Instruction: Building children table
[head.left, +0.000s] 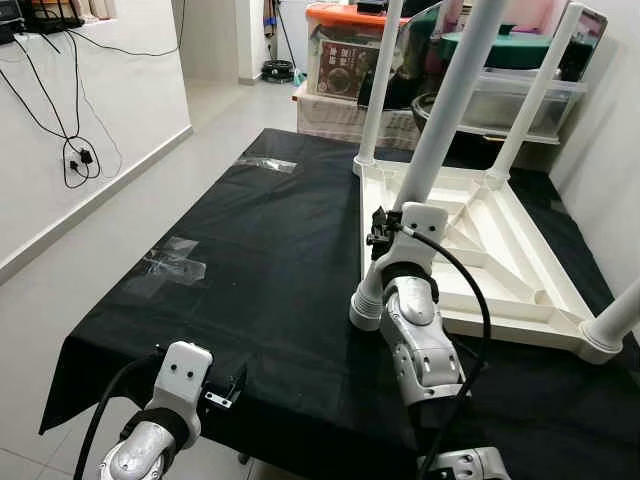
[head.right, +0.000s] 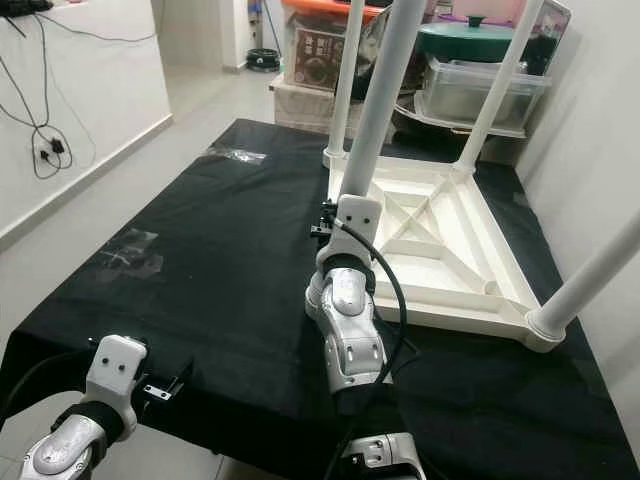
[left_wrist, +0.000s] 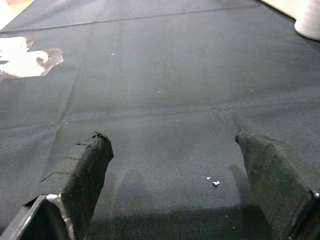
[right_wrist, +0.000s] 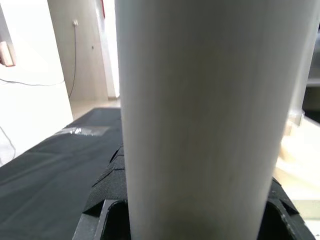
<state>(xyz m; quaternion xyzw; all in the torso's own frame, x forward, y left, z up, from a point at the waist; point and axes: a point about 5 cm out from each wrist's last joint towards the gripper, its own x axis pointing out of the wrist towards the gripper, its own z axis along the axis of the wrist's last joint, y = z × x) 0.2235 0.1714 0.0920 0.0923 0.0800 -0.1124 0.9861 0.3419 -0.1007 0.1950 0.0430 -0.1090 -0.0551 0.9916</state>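
Right wrist view — table leg (right_wrist: 200, 115) hides fingertips.

table top (head.left: 505, 255): white plastic, smooth, slight sheen
near leg (head.left: 447, 110): white plastic tube, smooth, satin
cloth (head.left: 260, 250): black woven fabric, matt, finely textured
tape patches (head.left: 170, 262): clear film, glossy, crinkled
right arm (head.left: 420, 335): silver metal-look shell, glossy
floor (head.left: 110, 235): pale tiles, smooth

you're seeing two silver, segmented arms with white wrist housings, black cables looping behind each wrist, and fabric-wrapped black fingers (left_wrist: 85, 170).
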